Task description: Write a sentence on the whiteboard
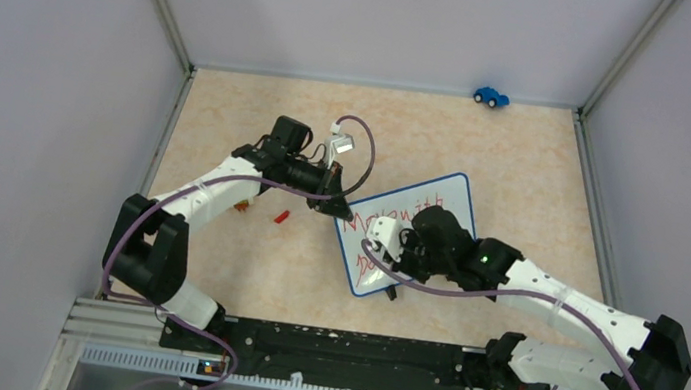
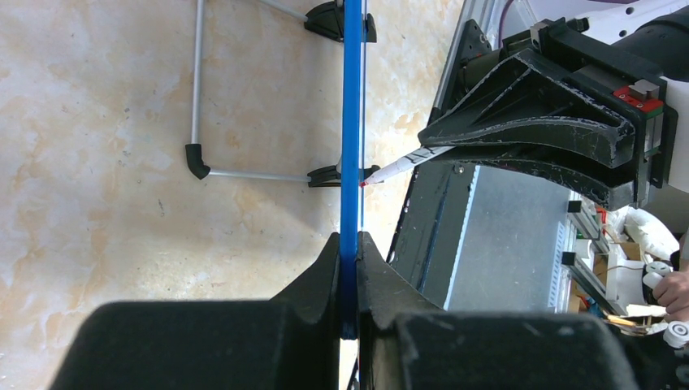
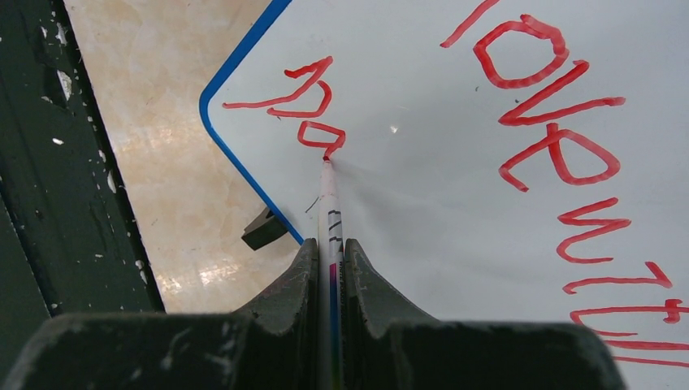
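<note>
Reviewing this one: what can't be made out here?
- Top external: the sentence is too small to read; the right gripper with its marker covers the lower whiteboard.
- Right wrist: the first line runs off the frame's edges.
- Left wrist: whiteboard seen edge-on in the left gripper, face hidden.
- Top external: small red object, too small to identify.

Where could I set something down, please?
Bare table lies right of the whiteboard, up to the toy car, and on the near side between left arm and board. It is crowded at the board's left edge: left gripper clamping it, right gripper with marker, red cap.
</note>
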